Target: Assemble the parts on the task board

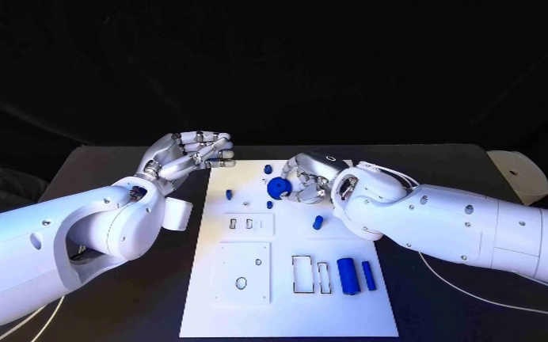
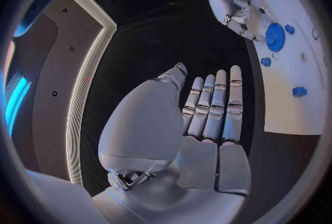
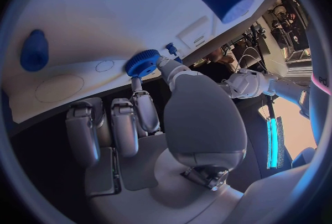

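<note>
Pinching a blue gear, the right hand (over the task board); left hand empty, fingers straight.

the task board lies in the middle of the table. the gear sits at its far end, with the right hand on it. two cylinders lie near the board's right edge, and the left hand hangs just left of the far corner.

head camera looks down; wrist cameras share the task board.

Bare table left of task board; blue cylinders crowd its near-right corner.
</note>
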Controlling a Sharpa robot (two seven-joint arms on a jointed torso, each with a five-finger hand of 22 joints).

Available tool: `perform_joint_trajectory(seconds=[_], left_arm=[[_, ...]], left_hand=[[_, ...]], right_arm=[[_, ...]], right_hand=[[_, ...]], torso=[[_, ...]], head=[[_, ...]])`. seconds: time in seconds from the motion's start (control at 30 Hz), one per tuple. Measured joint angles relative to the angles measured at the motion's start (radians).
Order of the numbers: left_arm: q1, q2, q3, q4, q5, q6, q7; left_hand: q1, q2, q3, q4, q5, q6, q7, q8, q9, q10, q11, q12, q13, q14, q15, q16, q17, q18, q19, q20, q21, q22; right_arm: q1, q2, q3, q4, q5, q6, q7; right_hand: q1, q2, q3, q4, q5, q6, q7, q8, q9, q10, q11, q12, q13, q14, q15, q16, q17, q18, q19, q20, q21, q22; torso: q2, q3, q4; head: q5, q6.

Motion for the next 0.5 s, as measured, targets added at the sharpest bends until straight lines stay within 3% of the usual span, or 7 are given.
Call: perform_joint_trajectory(seconds=[0.5], left_arm=[[0.0, 0.001, 0.0, 0.0, 0.0, 0.0, 0.0]], left_hand=[[0.0, 0.0, 0.0, 0.0, 0.0, 0.0, 0.0, 0.0, 0.0, 0.0, 0.0, 0.0, 0.0, 0.0, 0.0, 0.0, 0.0, 0.0, 0.0, 0.0, 0.0, 0.0]], right_arm=[[0.0, 0.038, 0.0, -0.041, 0.024, 0.003, -0.002]], right_hand=[[0.012, 0.012, -0.006, 0.006, 0.01, 0.0, 0.0, 0.0, 0.002, 0.015, 0.0, 0.012, 0.0, 0.0, 0.0, 0.0, 0.0, 0.0, 0.0, 0.0, 0.0, 0.001]], torso=[[0.0, -0.0003, 0.0001]], head=[[0.002, -0.005]])
